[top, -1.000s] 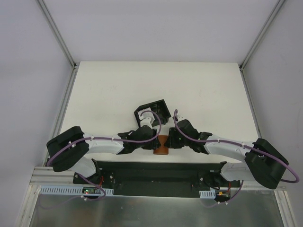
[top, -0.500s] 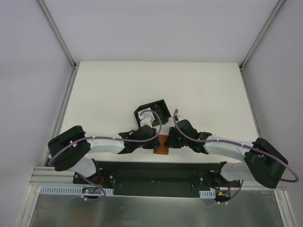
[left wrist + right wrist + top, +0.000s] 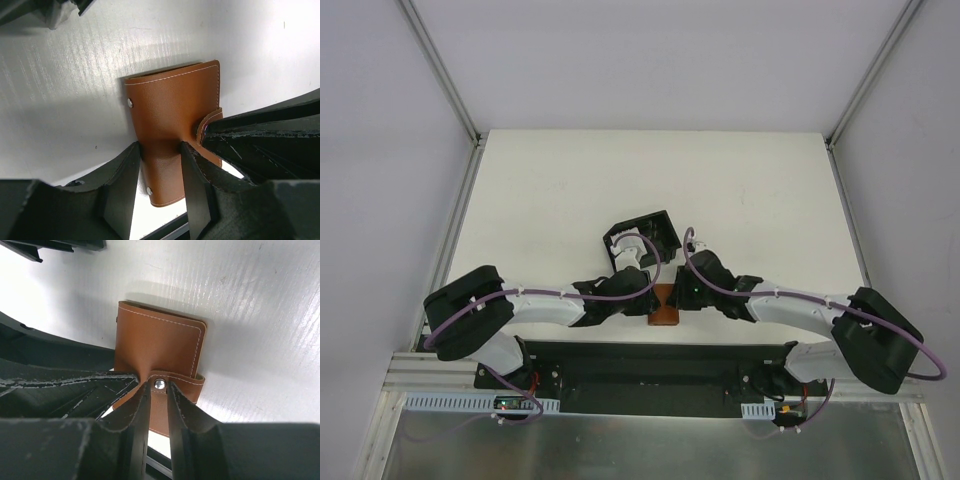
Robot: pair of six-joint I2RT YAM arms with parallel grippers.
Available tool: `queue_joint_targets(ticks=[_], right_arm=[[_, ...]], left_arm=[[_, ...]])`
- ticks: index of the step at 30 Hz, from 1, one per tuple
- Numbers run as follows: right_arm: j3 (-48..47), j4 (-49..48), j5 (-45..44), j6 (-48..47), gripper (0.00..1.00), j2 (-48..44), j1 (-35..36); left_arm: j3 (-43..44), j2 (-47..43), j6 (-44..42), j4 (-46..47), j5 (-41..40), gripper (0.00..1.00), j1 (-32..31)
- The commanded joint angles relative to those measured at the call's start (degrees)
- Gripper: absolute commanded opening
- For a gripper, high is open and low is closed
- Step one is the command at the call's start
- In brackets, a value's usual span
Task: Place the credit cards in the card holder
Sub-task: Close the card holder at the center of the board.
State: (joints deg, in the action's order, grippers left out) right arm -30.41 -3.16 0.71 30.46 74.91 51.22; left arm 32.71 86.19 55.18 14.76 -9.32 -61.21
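Observation:
A brown leather wallet (image 3: 663, 315) lies folded at the table's near edge, between the two arms. My left gripper (image 3: 159, 152) is part shut at the wallet's (image 3: 170, 105) left part, one finger at its left edge and the other on its top face. My right gripper (image 3: 159, 388) is shut on the wallet's snap strap (image 3: 161, 405), just below the silver stud; the wallet's flat cover (image 3: 160, 345) shows beyond it. A black box stands open-topped just behind the left wrist, and its edge shows in a corner of the right wrist view (image 3: 55, 245). The credit cards are out of view.
The black mounting rail (image 3: 650, 365) runs along the table's front edge right beside the wallet. The two grippers touch or nearly touch over the wallet. Grey walls with metal frame posts (image 3: 460, 110) close in the white table (image 3: 650, 180).
The left jaws have narrowed at the wallet's body. The right wrist has edged slightly left toward the wallet. The wallet stays in place.

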Motion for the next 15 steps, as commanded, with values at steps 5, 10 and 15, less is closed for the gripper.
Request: queue_joint_targets(ticks=[5, 10, 15], right_arm=[[-5.2, 8.2, -3.6, -2.0, 0.18, 5.6, 0.5], [-6.9, 11.1, -3.2, -3.3, 0.17, 8.2, 0.5], [-7.9, 13.2, -3.0, -4.4, 0.15, 9.7, 0.5]], left_arm=[[-2.8, 4.4, 1.2, -9.4, 4.6, 0.38, -2.3], [-2.9, 4.4, 1.1, -9.4, 4.5, 0.38, -2.3], [-3.4, 3.6, 1.3, -9.3, 3.9, 0.38, -2.4]])
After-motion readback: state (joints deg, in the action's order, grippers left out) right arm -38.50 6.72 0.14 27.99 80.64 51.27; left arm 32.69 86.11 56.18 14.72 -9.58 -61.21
